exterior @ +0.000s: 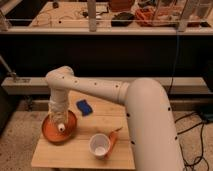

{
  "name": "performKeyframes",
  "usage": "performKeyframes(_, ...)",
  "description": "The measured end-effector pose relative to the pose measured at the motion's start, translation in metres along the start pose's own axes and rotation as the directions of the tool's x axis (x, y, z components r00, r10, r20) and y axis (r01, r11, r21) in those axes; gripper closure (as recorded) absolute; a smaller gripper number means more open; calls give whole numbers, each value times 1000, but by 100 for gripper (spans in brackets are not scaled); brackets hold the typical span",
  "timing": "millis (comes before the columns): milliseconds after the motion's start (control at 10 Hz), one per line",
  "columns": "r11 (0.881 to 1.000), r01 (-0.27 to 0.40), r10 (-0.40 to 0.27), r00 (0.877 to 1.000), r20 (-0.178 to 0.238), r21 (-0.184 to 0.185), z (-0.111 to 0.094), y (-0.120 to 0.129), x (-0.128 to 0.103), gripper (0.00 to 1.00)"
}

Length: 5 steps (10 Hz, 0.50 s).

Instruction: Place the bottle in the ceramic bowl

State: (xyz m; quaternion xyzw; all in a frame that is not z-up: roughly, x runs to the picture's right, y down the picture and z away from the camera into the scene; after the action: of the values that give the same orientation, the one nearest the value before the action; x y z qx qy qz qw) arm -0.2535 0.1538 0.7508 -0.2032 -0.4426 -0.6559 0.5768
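The claw (59,121) sits at the end of the white arm (100,91), low over the ceramic bowl (49,134), but wrist covers it from this angle. Bottle (61,127): only round white cap shows, body hidden under the wrist; can't tell if it touches the dish floor. Back part of the bowl's inside hidden by the arm too. Arm's big lower segment runs off the bottom edge and blocks the table (75,155) right side. Small blue object (84,106) too blurred to ID. Orange bit by white cup (99,146) unclear.

A lab or workshop — cluttered workbench (100,15) (cables, tools) behind, pincer (60,125) over small wooden table (82,150).
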Motion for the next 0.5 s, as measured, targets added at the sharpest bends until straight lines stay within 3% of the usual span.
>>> performKeyframes(500,1000,-5,5,1000,5,-3,0,2,0,70)
